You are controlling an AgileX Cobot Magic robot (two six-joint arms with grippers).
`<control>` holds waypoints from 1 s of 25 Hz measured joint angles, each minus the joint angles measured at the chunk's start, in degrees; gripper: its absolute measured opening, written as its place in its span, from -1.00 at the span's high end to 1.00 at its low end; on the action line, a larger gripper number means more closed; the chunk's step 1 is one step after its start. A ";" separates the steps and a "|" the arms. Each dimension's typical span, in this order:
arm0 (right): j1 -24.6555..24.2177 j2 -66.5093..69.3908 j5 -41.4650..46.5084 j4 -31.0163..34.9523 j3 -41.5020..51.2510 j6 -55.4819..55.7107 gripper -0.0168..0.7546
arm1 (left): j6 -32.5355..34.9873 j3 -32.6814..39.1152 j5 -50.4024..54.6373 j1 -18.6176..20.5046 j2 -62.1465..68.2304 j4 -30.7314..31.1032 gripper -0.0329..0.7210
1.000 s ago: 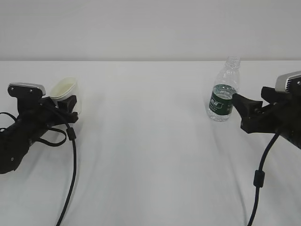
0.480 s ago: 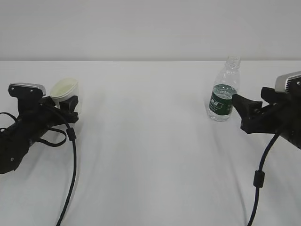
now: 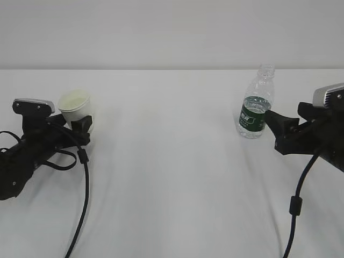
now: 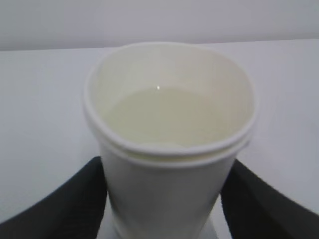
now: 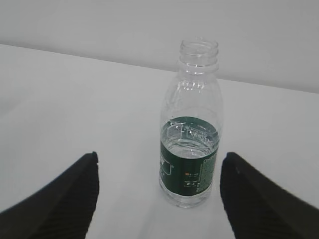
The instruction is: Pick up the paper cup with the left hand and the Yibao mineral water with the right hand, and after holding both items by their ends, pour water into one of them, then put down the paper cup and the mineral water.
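Note:
The white paper cup stands upright on the table at the left. It fills the left wrist view, where water shows inside the paper cup. My left gripper is open, its black fingers close on either side of the cup's lower wall. At the right the capless Yibao mineral water stands upright, water reaching about the top of its green label. My right gripper is open, just short of the bottle, touching nothing.
The white table stretches between the two arms, with a pale wall behind. Black cables trail from the left arm toward the front edge, and another cable hangs from the right arm.
The cup has gone from leaning to standing upright and sits a little lower. The left gripper's fingers have spread apart from it. The right arm and bottle have not moved.

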 joint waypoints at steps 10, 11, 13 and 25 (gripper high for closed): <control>0.00 0.00 0.09 -0.23 0.00 0.00 -0.53 | 2.00 0.22 1.73 0.00 -0.60 0.24 -0.47; 0.00 0.00 0.09 -0.23 0.00 0.00 -0.53 | 2.00 0.22 1.73 0.00 -0.86 0.24 -0.47; 0.00 0.00 0.13 -0.30 0.00 0.00 -0.53 | 2.10 0.63 1.73 0.00 -1.22 0.24 -0.48; 0.00 0.00 0.22 -0.92 0.00 0.00 -0.53 | 2.22 6.32 1.82 0.00 -6.98 0.14 -0.53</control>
